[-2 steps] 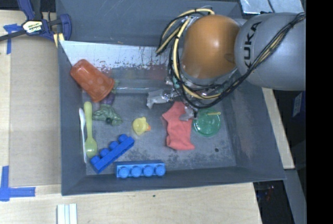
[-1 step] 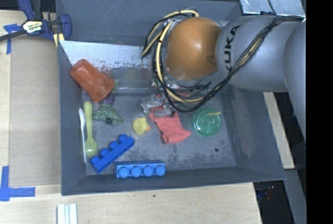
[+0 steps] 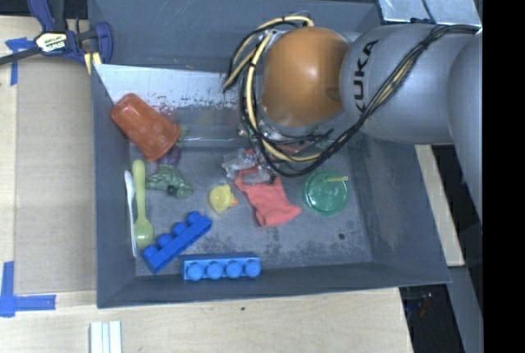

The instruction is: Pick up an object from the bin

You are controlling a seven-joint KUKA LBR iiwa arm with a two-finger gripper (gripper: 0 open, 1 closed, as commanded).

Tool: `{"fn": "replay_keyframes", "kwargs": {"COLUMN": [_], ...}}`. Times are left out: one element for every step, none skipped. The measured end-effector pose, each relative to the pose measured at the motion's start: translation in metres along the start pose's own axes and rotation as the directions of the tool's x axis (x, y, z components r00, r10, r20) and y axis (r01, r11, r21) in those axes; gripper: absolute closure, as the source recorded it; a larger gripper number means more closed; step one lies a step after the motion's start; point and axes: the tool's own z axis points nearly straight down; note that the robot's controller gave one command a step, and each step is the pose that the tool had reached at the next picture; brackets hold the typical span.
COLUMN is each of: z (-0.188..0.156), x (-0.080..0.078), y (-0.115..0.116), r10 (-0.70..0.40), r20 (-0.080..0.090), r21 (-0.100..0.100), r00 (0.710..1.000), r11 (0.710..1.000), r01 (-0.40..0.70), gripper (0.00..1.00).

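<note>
My gripper (image 3: 246, 168) hangs low in the middle of the bin, mostly covered by the arm's orange dome and cables. Just below it lies a red, crumpled soft piece (image 3: 269, 204), whose upper edge reaches up to the gripper; I cannot tell whether they touch. A small yellow lump (image 3: 221, 197) lies to the lower left of the gripper. A round, see-through green lid (image 3: 327, 193) rests on the bin floor to the lower right.
An orange-red cup (image 3: 145, 126) lies on its side at the left. Below it are a small green toy figure (image 3: 171, 181) and a yellow-green spoon (image 3: 140, 208). Two blue studded bricks (image 3: 176, 240) (image 3: 221, 268) lie by the front wall. The arm reaches in from the right.
</note>
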Motion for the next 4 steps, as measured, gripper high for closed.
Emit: {"fn": "replay_keyframes", "kwargs": {"z": [-0.024,-0.062,-0.082,-0.112], "x": [0.002,0.000,0.000,0.000], "y": [0.003,0.000,-0.001,0.000], "r10": [0.001,0.001,0.003,0.004], "r20": [-0.005,-0.001,0.002,-0.001], "r21": [-0.010,-0.001,0.002,-0.005], "r00": [1.000,1.000,1.000,1.000], "r11": [1.000,1.000,1.000,1.000], "r01": [-0.001,-0.001,-0.003,-0.004], "gripper": [1.00,1.00,1.00,1.00]}}
